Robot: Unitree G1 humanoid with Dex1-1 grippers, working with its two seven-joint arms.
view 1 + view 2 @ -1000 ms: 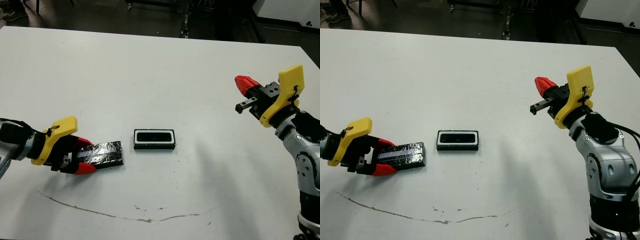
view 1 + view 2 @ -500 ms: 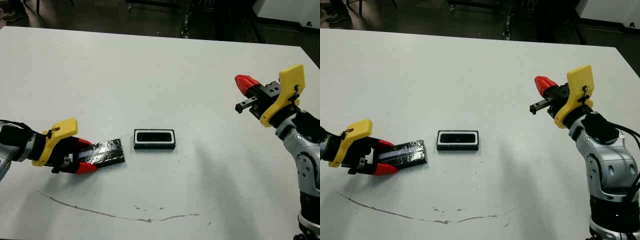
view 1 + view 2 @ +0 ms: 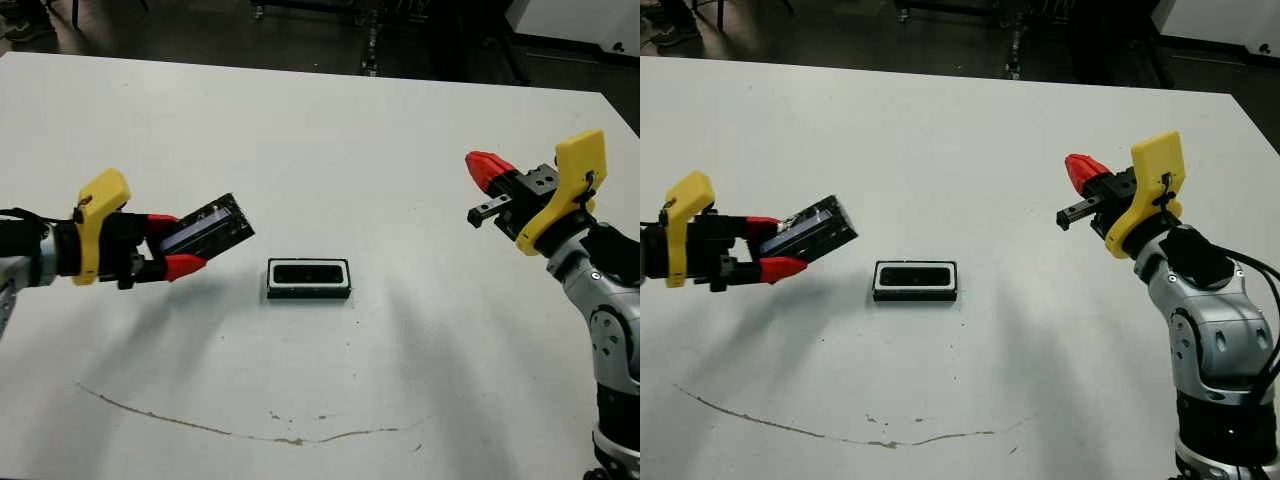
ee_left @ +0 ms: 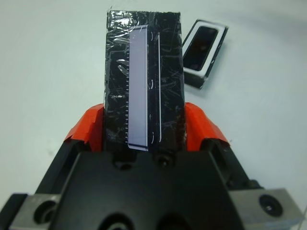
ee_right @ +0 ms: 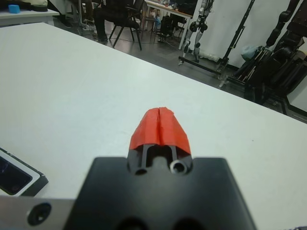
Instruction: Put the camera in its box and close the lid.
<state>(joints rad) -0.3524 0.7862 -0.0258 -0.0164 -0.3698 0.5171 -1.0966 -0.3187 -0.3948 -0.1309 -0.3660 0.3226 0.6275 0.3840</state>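
The box (image 3: 308,290), a small black tray with a white rim, rests on the white table near the middle. A black bar fills its inside, apparently the camera (image 3: 308,272). My left gripper (image 3: 178,243) is shut on the near end of the lid (image 3: 208,224), a glossy black slab with a pale strip. The lid hangs tilted in the air, just left of the box. In the left wrist view the lid (image 4: 143,81) stands between the red fingers (image 4: 88,125), with the box (image 4: 204,52) beyond. My right gripper (image 3: 485,170) hovers far right, shut and empty.
A thin dark scuff line (image 3: 250,430) curves across the table's front part. Beyond the far table edge (image 3: 320,72) stand chairs and equipment stands (image 5: 201,28). The right table edge (image 3: 620,110) lies close behind my right arm.
My left gripper has lifted the lid off the table, raising it and tilting its far end up. The right arm has hardly moved.
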